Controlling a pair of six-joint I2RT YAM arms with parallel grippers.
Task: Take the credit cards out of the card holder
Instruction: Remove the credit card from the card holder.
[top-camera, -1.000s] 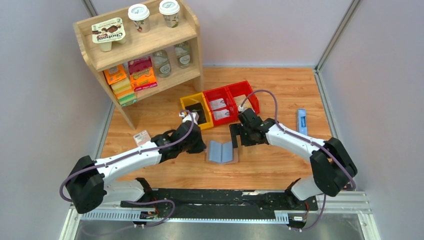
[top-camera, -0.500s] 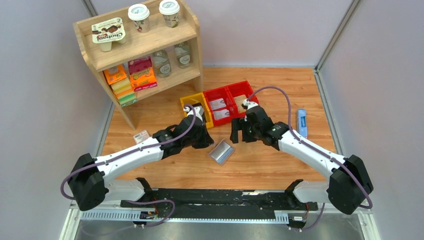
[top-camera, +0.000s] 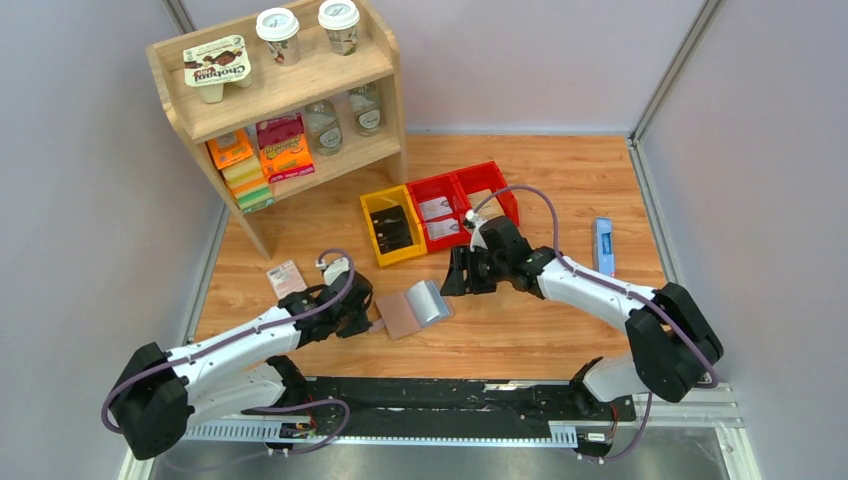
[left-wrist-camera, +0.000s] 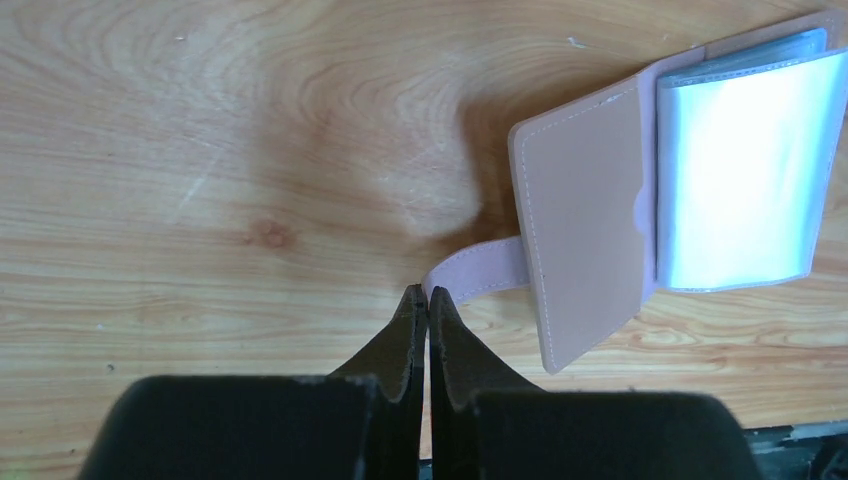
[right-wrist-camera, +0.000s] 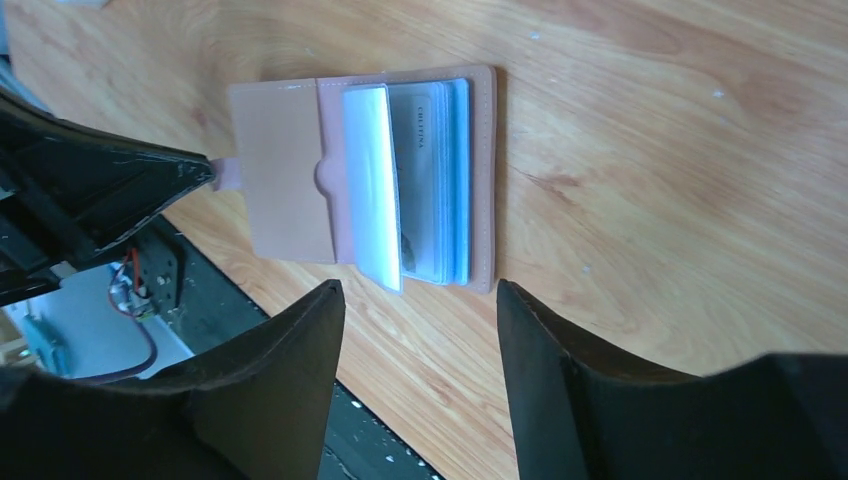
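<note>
While the card holder (top-camera: 412, 310) is lying open on the wooden table (top-camera: 560, 180) between both arms, the left gripper (left-wrist-camera: 420, 310) is pinching the tip of its strap (left-wrist-camera: 480, 280), fingers pressed together. The right gripper (right-wrist-camera: 420, 330) is hovering near the holder, fingers spread, gripping nothing. Credit cards (right-wrist-camera: 435, 180) are sitting inside the clear sleeves.

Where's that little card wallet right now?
In the top view, the card holder lies open mid-table, on the near side of the yellow bin; the left fingers pinch its strap, the right fingers hover beside it.
</note>
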